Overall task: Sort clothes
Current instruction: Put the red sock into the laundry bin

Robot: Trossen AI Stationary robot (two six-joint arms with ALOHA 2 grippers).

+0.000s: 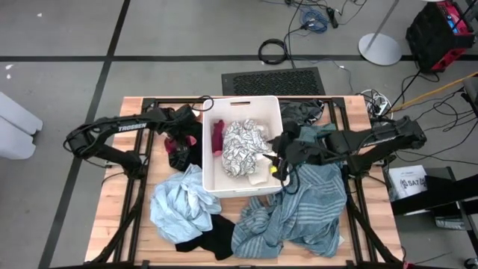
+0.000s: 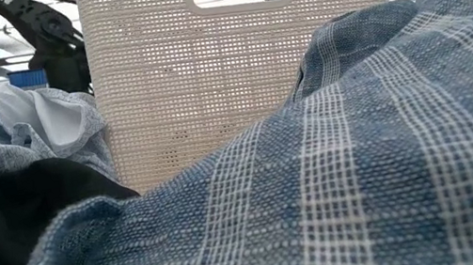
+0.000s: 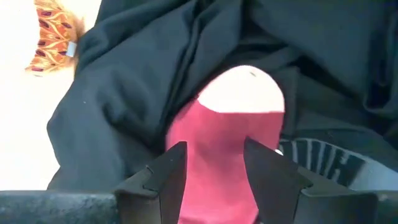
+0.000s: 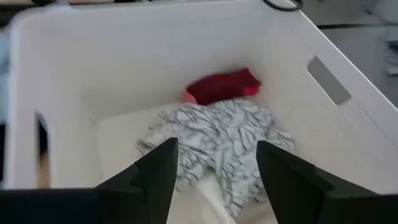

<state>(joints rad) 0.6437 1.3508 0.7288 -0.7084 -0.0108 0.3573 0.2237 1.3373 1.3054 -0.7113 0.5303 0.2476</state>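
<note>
The right gripper (image 4: 214, 180) hung open and empty over the bin (image 4: 348, 149), apparently after a drop, while the left gripper (image 3: 214, 177), open, straddled a magenta garment (image 3: 217, 162) without clamping it.

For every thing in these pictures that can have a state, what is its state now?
White bin: upright, holding clothes.
Patterned white garment: in bin.
Red garment: in bin.
Striped garment: on table.
Light blue garment: on table.
Left gripper: open, over magenta garment.
Right gripper: open, over bin.

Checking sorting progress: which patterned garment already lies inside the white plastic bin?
The white black-lined patterned garment; the large teal-grey striped one lies on the table outside the white plastic bin.
</note>
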